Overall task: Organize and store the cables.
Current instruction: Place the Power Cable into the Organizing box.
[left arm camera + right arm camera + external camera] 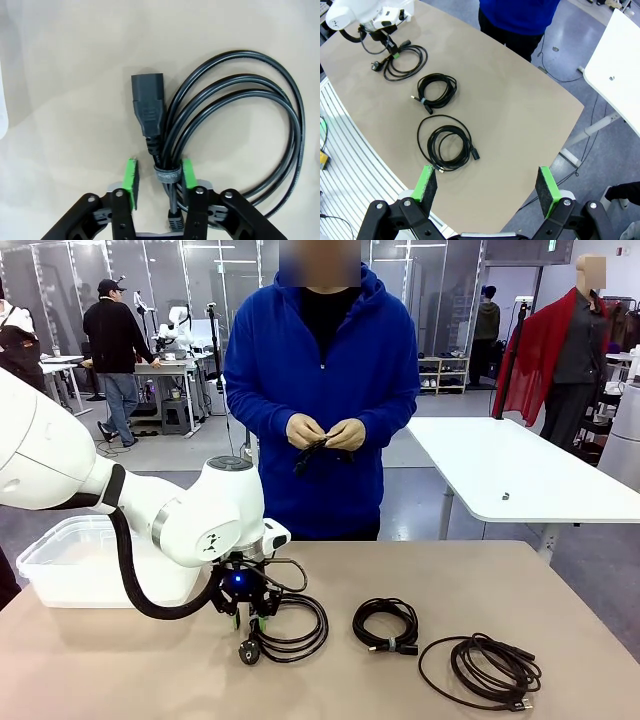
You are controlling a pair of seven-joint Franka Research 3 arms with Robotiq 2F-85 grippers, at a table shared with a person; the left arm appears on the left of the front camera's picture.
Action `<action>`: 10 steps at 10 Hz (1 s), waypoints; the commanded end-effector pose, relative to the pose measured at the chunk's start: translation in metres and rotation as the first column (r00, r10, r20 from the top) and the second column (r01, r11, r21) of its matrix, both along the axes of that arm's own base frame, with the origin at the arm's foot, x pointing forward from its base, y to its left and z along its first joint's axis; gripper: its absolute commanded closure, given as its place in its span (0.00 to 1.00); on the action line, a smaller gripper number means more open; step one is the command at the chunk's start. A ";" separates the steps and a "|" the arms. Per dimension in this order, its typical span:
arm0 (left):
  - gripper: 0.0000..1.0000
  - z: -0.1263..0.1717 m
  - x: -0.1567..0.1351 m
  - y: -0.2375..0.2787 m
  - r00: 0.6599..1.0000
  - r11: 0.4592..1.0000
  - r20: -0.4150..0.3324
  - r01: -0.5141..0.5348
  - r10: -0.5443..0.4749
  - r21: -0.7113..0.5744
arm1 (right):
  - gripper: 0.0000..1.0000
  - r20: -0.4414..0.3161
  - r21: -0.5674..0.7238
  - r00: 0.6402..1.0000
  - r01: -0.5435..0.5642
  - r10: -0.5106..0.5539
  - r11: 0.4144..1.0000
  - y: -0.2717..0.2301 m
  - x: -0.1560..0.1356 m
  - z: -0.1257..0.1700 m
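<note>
Three black coiled cables lie on the tan table. The left cable (300,632) (415,62) is a power cord with a chunky plug (148,107) and a grey strap (166,176) around its loops. My left gripper (251,618) (159,174) is down over it, its green pads either side of the strapped part: one pad touches the bundle, and a gap remains at the other. A smaller coil (385,625) (437,90) lies mid-table and a wider coil (490,670) (447,145) to the right. My right gripper (487,187) hangs open, high above the table.
A person in a blue hoodie stands at the far edge, both hands working a small black cable (312,452). A white plastic bin (45,565) sits at the table's left end, behind my left arm. A white table (520,475) stands beyond on the right.
</note>
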State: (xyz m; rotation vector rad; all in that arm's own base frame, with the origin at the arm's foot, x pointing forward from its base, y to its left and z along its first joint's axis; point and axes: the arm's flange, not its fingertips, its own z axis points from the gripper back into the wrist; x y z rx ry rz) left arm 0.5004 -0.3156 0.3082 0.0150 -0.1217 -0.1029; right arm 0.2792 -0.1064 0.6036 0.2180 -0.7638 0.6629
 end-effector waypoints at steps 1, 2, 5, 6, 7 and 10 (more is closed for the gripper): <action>0.78 -0.005 0.001 -0.002 0.999 0.999 0.044 -0.032 0.031 0.032 | 0.00 -0.001 0.002 1.000 0.000 0.000 1.000 -0.001 0.000 -0.001; 0.85 -0.005 0.001 -0.002 0.998 0.999 0.047 -0.031 0.030 0.031 | 0.00 -0.001 0.002 1.000 0.000 0.000 1.000 -0.001 0.000 -0.001; 1.00 0.001 -0.002 -0.002 0.999 0.999 0.041 -0.017 0.015 0.029 | 0.00 -0.001 0.002 1.000 0.000 0.000 1.000 -0.001 0.000 -0.001; 1.00 0.006 -0.005 -0.002 0.999 1.000 0.032 -0.002 0.001 0.022 | 0.00 -0.001 0.002 1.000 0.000 0.000 1.000 -0.001 0.000 -0.001; 1.00 0.015 -0.009 -0.001 1.000 1.000 0.030 -0.004 0.003 0.028 | 0.00 -0.001 0.002 1.000 0.000 0.000 1.000 -0.001 0.000 -0.001; 1.00 0.028 -0.015 0.000 0.999 1.000 0.036 0.015 -0.016 0.012 | 0.00 -0.001 0.002 1.000 0.000 0.000 1.000 -0.001 0.000 -0.001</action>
